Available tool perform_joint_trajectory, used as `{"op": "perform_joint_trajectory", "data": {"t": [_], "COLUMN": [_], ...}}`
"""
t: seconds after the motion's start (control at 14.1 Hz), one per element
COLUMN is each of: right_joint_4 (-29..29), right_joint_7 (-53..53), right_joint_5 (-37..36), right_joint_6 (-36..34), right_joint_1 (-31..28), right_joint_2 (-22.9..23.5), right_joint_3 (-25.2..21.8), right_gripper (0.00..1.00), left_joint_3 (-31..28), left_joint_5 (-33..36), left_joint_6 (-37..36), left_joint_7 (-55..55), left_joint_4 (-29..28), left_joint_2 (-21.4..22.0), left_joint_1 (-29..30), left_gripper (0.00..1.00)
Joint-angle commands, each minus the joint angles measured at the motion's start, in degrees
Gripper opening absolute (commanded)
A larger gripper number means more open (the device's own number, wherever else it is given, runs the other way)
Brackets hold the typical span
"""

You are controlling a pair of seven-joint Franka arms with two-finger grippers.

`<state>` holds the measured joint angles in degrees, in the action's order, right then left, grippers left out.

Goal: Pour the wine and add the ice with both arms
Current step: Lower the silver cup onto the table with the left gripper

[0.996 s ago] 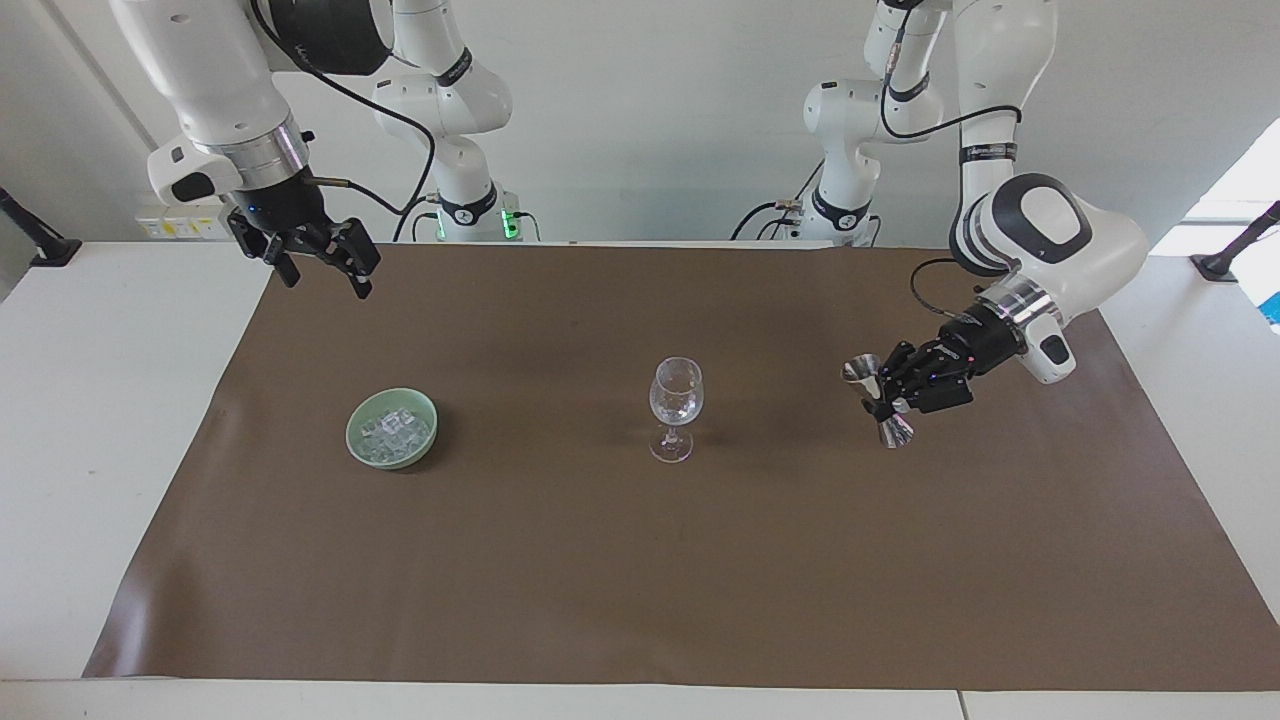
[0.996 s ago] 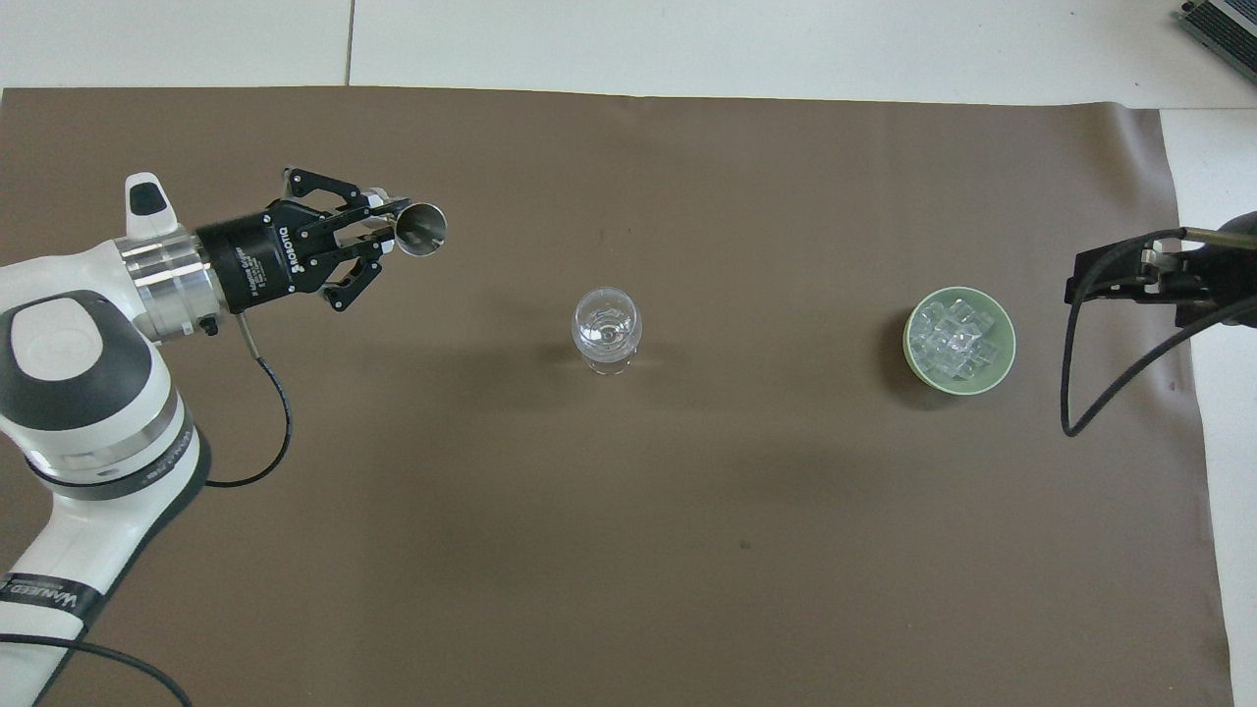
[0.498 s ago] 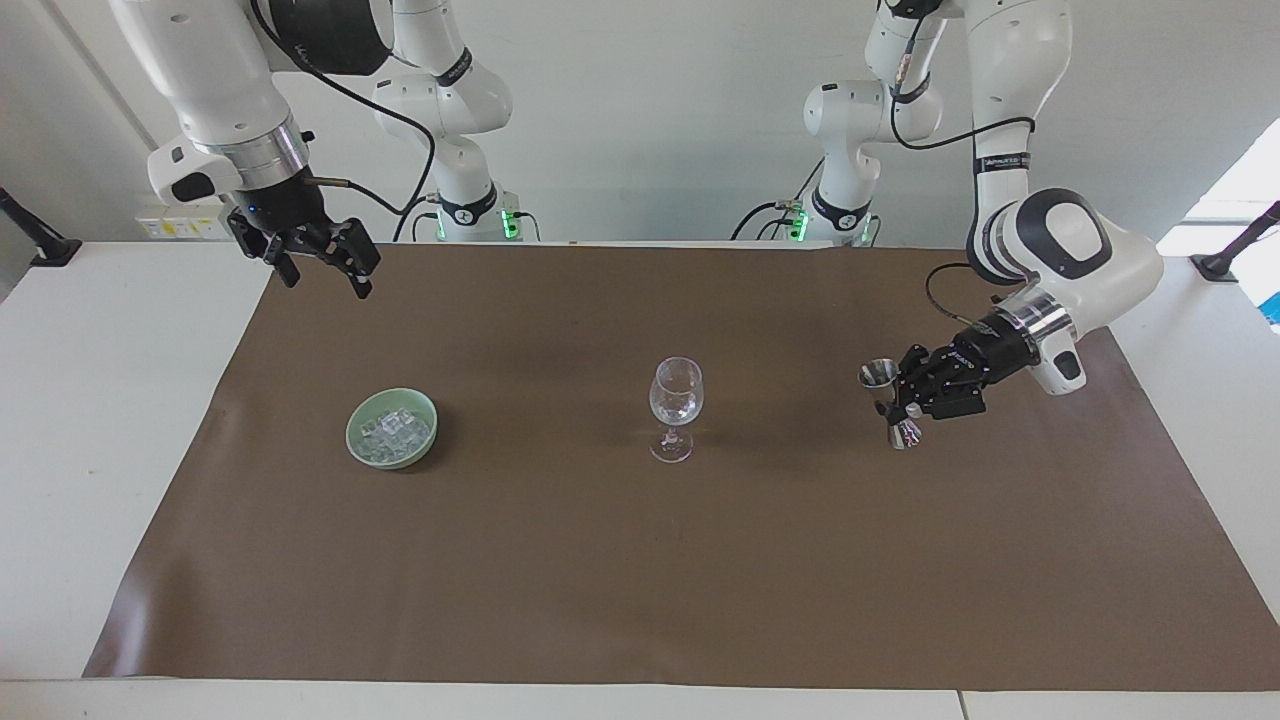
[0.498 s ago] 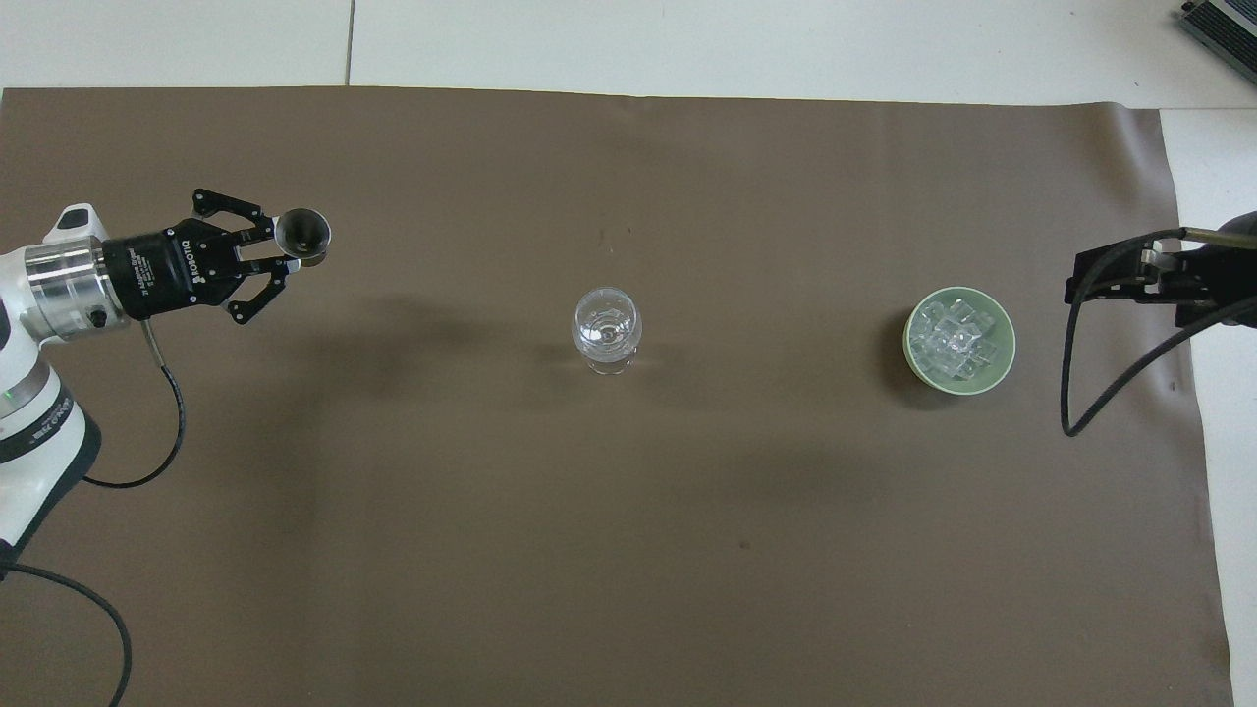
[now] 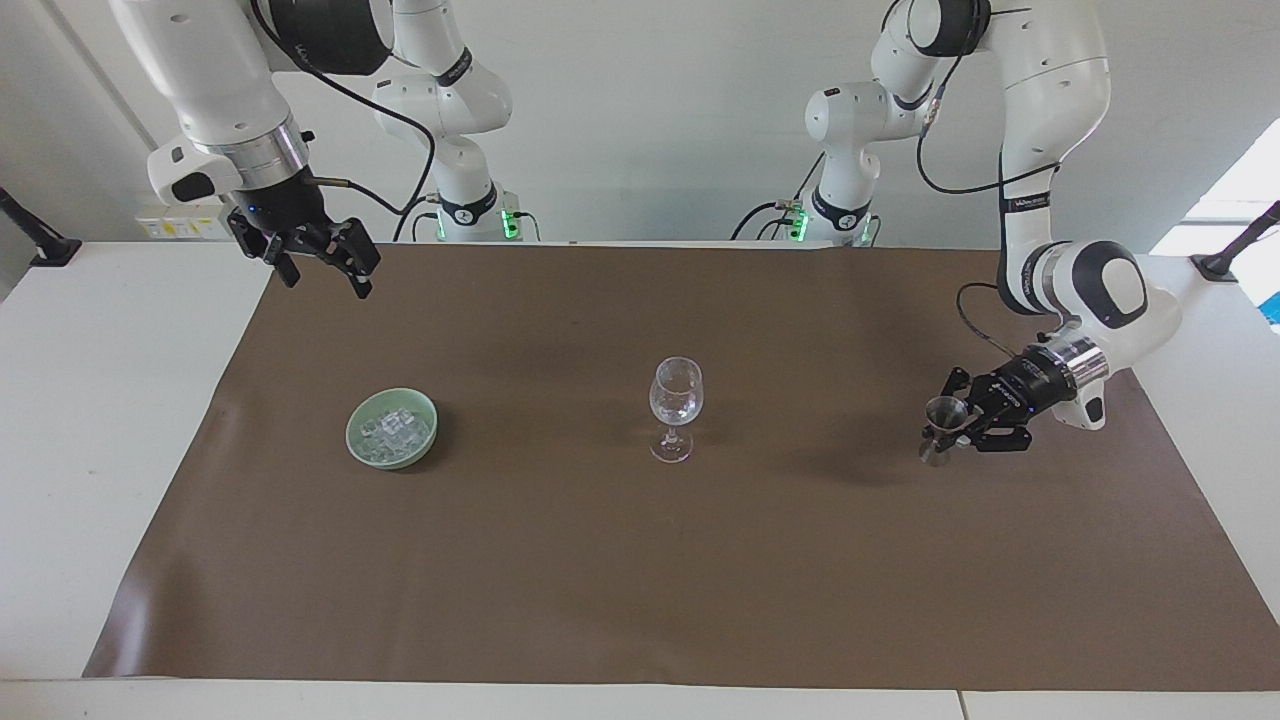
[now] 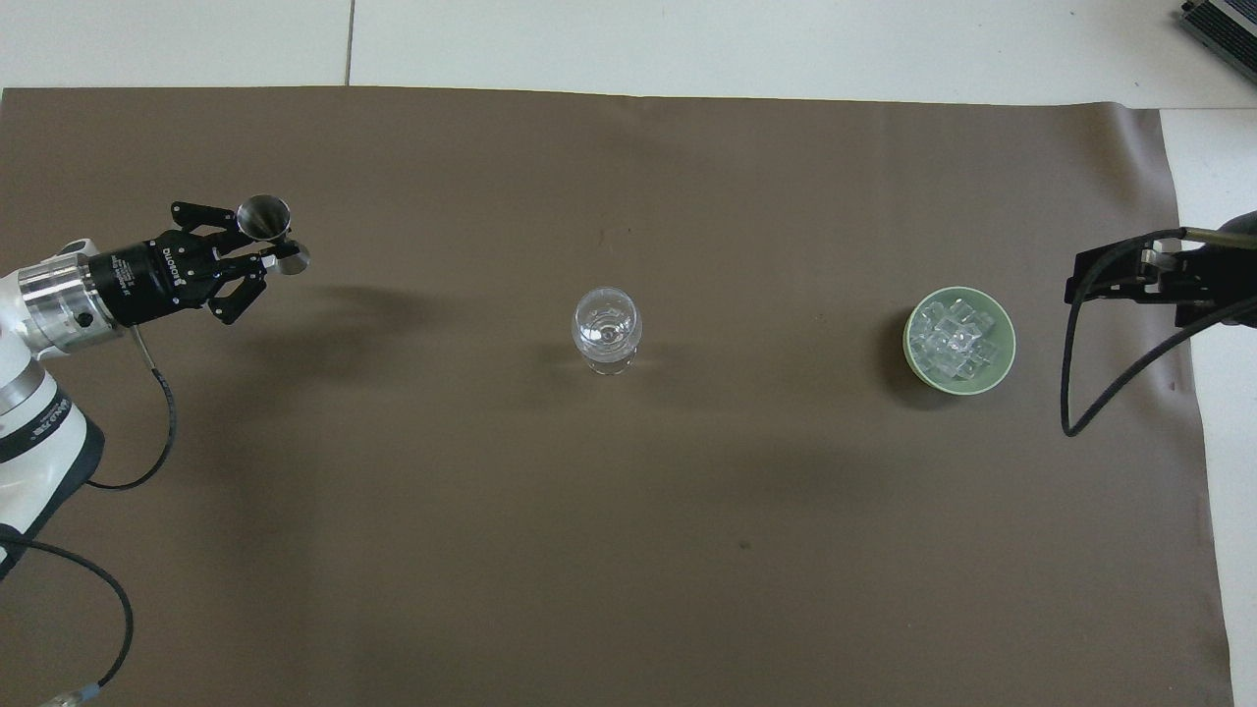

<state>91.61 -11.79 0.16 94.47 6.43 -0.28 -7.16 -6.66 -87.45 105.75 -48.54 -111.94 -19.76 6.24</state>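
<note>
The left gripper [image 5: 948, 432] squeezes the little metal cup [image 5: 939, 428] upright low over the mat [image 5: 640, 600], likely to park it, while the right gripper [image 5: 318, 262] waits with its fingers spread wide above the mat's edge for the ice [image 5: 393, 430].

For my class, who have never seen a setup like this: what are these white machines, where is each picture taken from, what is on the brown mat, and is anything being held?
They are two white jointed robot arms at a table. One picture faces them from across the table; the other looks down from above their end.

On the brown mat stand a clear stemmed glass in the middle and a pale green bowl of small clear ice cubes toward the right arm's end.

The left gripper is shut on a small silver double-ended metal measuring cup, low over the mat at its own end. The right gripper waits open and empty, raised.
</note>
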Motion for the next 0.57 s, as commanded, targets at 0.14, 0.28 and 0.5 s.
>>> {"op": "perform_joint_trajectory", "data": {"t": [0.14, 0.28, 0.5], "right_joint_4": [1.3, 1.3, 1.3], "right_joint_7": [1.2, 1.2, 1.2], "right_joint_5": [1.3, 1.3, 1.3], "right_joint_6": [-0.3, -0.3, -0.3], "right_joint_1": [-0.4, -0.4, -0.4], "right_joint_2": [-1.2, -1.2, -1.2], "right_joint_3": [0.0, 0.1, 0.0], "right_gripper": [1.0, 1.0, 1.0], "left_joint_3": [0.9, 0.9, 0.8], "left_joint_5": [-6.1, -7.0, -7.1], "left_joint_6": [-7.4, -8.4, -11.3], "left_joint_7": [-1.3, -1.1, -0.1], "left_joint_4": [0.3, 0.2, 0.7], "left_joint_2": [-6.7, -8.3, -10.4], "left_joint_1": [5.9, 6.4, 7.6], "left_gripper": [0.0, 0.0, 0.0]}}
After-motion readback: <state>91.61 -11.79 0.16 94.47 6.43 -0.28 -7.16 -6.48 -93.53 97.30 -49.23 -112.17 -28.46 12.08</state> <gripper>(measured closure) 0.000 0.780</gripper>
